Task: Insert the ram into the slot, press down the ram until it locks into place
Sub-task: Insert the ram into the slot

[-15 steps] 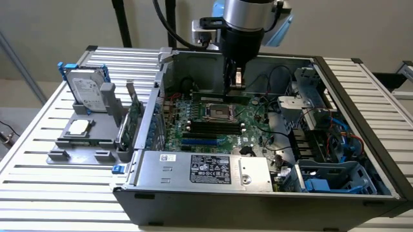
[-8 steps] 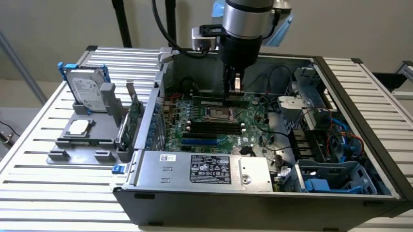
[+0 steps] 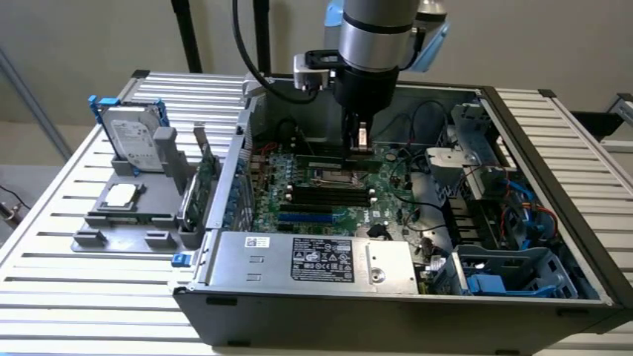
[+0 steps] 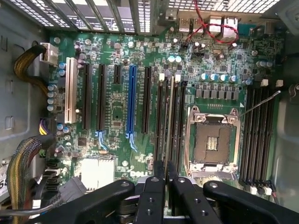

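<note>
My gripper [image 4: 166,164] is shut on the ram [image 4: 171,116], which I see edge-on as a thin pale strip running out from between the black fingers [image 4: 156,186]. The ram lines up over a bank of black slots [image 4: 177,116] between the expansion slots and the metal processor socket [image 4: 212,142]. I cannot tell whether its lower edge touches a slot. In the exterior view the gripper [image 3: 357,152] hangs inside the open computer case above the green motherboard [image 3: 386,211], with the black slots [image 3: 327,197] just below it.
A second bank of black slots [image 4: 257,135] lies beyond the socket. A long blue slot [image 4: 131,102] and a white slot [image 4: 71,91] sit further off. Cable bundles [image 4: 25,168] crowd one case wall. A drive [image 3: 133,141] stands outside at the exterior view's left.
</note>
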`<state>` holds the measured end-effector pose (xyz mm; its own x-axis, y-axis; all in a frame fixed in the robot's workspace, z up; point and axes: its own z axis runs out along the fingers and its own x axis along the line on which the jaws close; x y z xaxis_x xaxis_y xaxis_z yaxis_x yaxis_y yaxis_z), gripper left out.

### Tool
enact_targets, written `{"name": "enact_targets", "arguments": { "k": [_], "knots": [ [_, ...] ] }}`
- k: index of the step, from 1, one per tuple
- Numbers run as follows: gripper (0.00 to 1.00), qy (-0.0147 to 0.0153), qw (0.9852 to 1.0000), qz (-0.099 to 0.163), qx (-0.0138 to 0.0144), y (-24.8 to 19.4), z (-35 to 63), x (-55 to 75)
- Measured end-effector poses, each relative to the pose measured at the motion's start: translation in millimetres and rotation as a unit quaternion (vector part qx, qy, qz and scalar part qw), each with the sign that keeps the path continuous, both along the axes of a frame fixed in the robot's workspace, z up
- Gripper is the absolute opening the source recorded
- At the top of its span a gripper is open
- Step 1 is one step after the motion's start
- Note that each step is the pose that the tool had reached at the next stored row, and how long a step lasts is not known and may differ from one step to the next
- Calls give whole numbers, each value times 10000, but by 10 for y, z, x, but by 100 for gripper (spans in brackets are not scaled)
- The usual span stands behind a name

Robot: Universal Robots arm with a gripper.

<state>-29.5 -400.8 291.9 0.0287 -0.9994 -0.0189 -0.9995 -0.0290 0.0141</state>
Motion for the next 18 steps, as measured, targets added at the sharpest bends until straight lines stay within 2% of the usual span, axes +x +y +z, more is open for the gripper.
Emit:
{"name": "enact_targets", "arguments": {
  "k": [5,18],
  "knots": [
    [13,-34,10000,0,0,0,-90,-13],
    [13,-56,10000,0,0,0,-327,-61]
  ]
}}
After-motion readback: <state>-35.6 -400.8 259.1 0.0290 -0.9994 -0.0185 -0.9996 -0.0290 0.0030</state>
